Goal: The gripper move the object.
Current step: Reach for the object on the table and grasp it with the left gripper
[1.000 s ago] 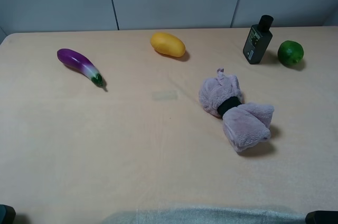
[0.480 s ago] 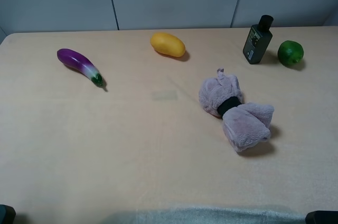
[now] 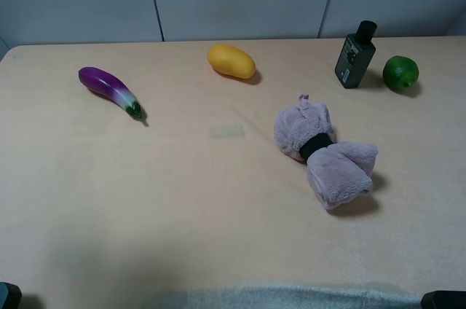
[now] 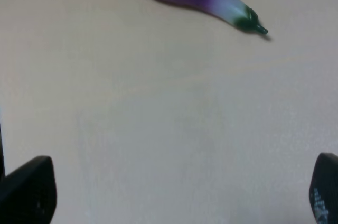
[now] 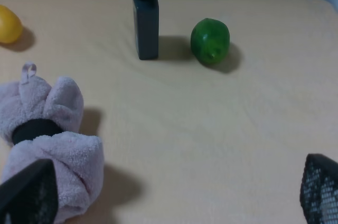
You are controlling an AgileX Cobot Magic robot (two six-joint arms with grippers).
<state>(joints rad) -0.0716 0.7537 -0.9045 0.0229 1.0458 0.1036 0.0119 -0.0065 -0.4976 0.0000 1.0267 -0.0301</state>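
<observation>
- Your left gripper [image 4: 174,189] hangs over bare bench [image 3: 182,200], jaws released and spread wide.
- The eggplant [image 3: 109,89] lies flat on the bench at the far left, ahead of your left gripper and well apart from it, touching neither arm.
- Its purple end points toward the far-left corner; the white fade and green stem tip point toward the middle of the bench.
- Your right gripper [image 5: 173,189] also has its jaws released, wide apart, near the pink towel bundle [image 3: 324,154].
- The towel bundle has a black band round it and lies right of centre.
- The yellow fruit [image 3: 231,60] sits far centre, well apart from the eggplant.
- The dark bottle [image 3: 354,55] stands upright just beside the lime [image 3: 400,73], far right.
</observation>
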